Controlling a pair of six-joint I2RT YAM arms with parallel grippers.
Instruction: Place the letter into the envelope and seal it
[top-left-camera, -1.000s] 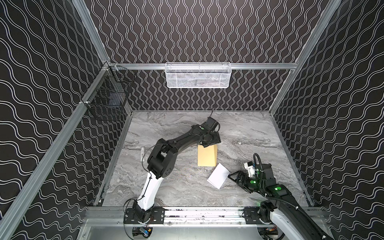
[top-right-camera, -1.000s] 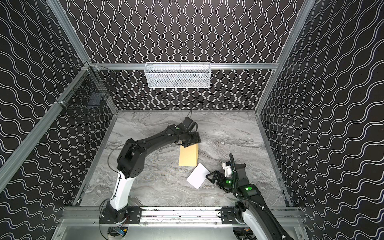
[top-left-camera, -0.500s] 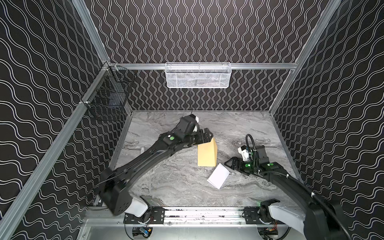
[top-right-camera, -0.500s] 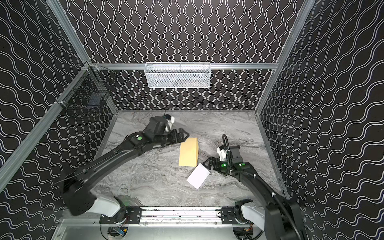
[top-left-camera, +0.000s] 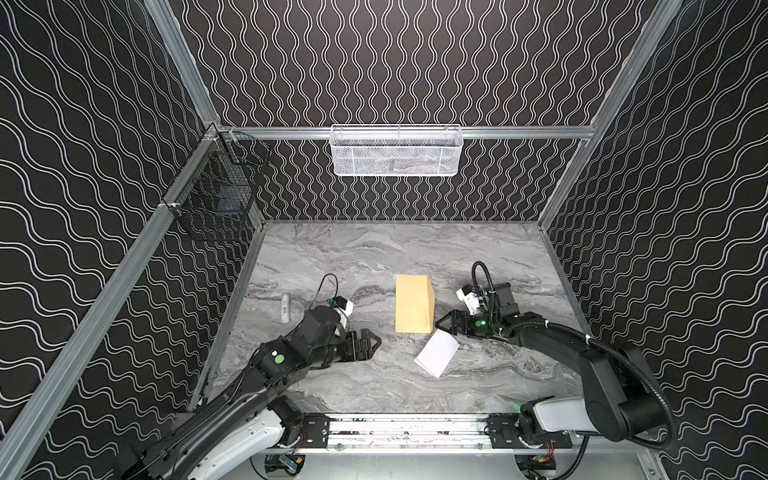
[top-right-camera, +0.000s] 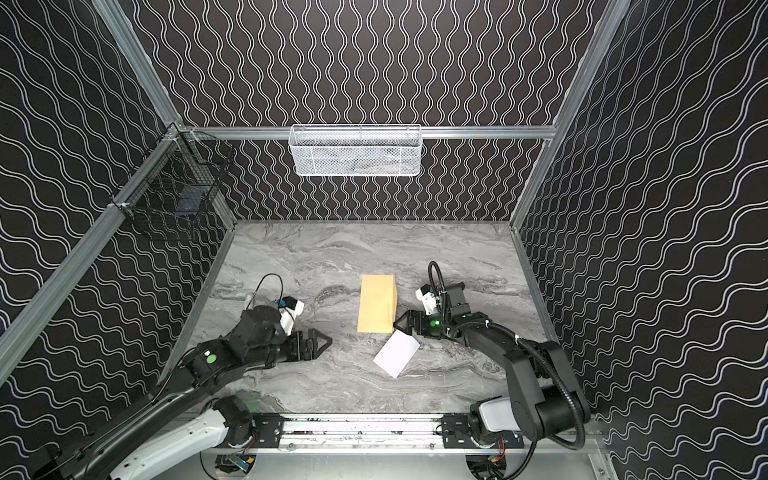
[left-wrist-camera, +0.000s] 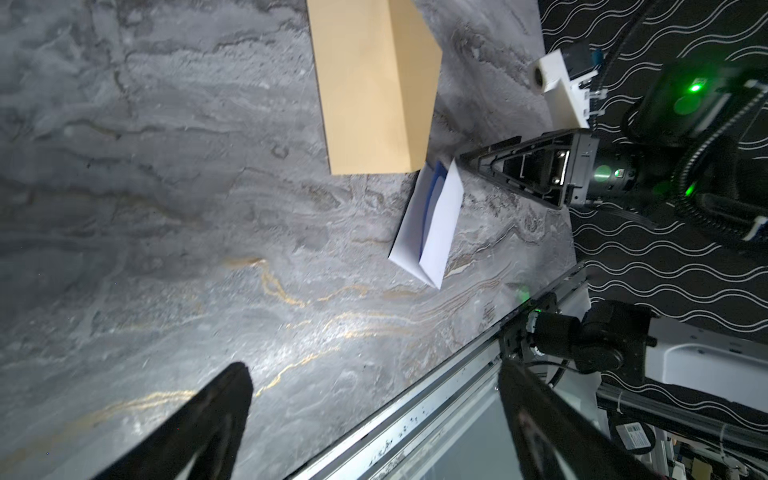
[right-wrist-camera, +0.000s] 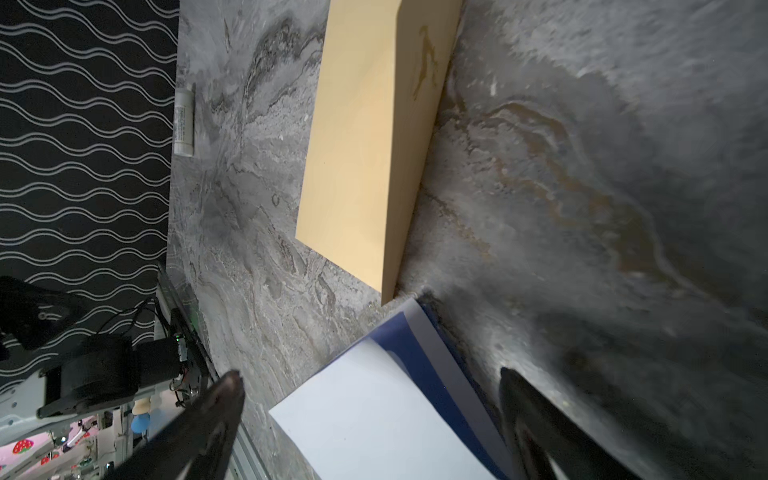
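The left gripper (top-left-camera: 371, 345) is holding its two fingers wide apart and is gripping nothing. It is hanging high over the bare table (top-left-camera: 374, 257), well apart from the papers. The right gripper (top-left-camera: 439, 327) is also standing wide open and is gripping nothing. Its tips are pointing at the spot where a near corner of the envelope (top-left-camera: 411, 303) and a corner of the letter (top-left-camera: 437, 353) are coming together. The tan envelope is lying in the middle of the table, with a fold running down its length. The letter is lying folded just in front of it, turned at a slant. It is showing white outside, with blue peeking from its open edge. A small white tube (top-left-camera: 285, 307) is lying near the table's left edge. Lots of open grey table is showing between the two grippers and behind the envelope.
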